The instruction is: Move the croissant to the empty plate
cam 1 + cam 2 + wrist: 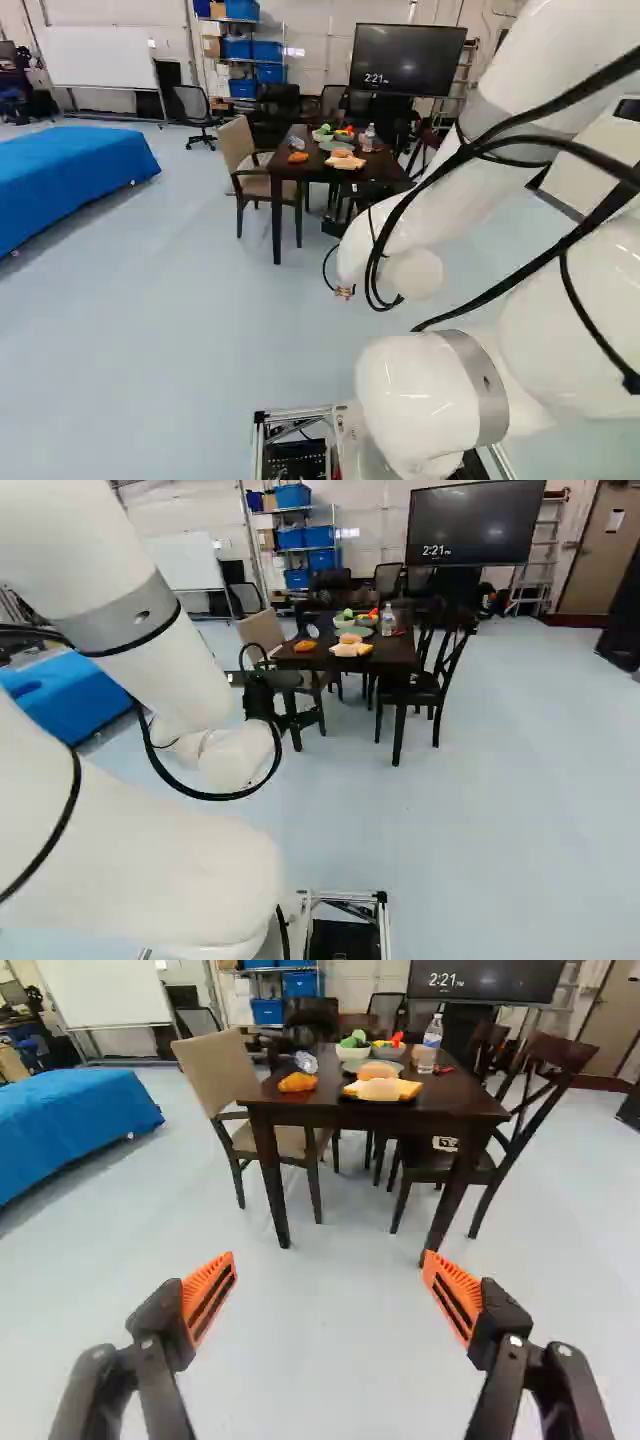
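Wrist view shows a plump, golden-orange croissant on the dark table

Ahead in the L base view: bench, armchair on its L side, screen behind, shelf unit behind & L, covered platform well off L. On bench nr front edge: croissant L; bread on dish to its R. Wrapped item behind croissant; plate behind bread; 2 bowls behind plate, side by side, food in both; bottle R of bowls. Chair by bench's R side, R base view.
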